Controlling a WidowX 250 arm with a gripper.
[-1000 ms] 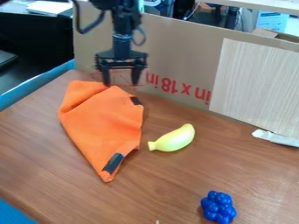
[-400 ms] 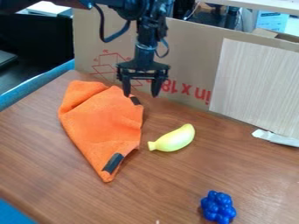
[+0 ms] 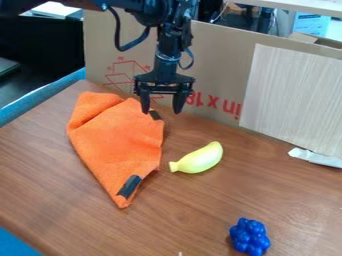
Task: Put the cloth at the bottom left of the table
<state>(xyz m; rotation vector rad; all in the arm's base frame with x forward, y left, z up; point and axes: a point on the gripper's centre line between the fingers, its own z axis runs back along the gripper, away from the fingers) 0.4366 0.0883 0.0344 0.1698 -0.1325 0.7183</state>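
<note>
Cloth [image 3: 119,137]: orange, folded, left of the banana [image 3: 199,159]
Gripper [image 3: 162,111]: fingers wide apart, near the cloth's upper right edge
Grapes [image 3: 250,237]: blue, nearest the camera

Brown wood-grain table [image 3: 40,185] — cardboard panel [image 3: 224,60] behind | pale board [image 3: 294,95] leaning right

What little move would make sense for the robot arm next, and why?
Probably a small shift toward the image's left, with the fingers kept open, to bring them over the orange cloth. They are apart and hold nothing, and they hang near the cloth's upper right edge, while most of the cloth lies further left.
</note>
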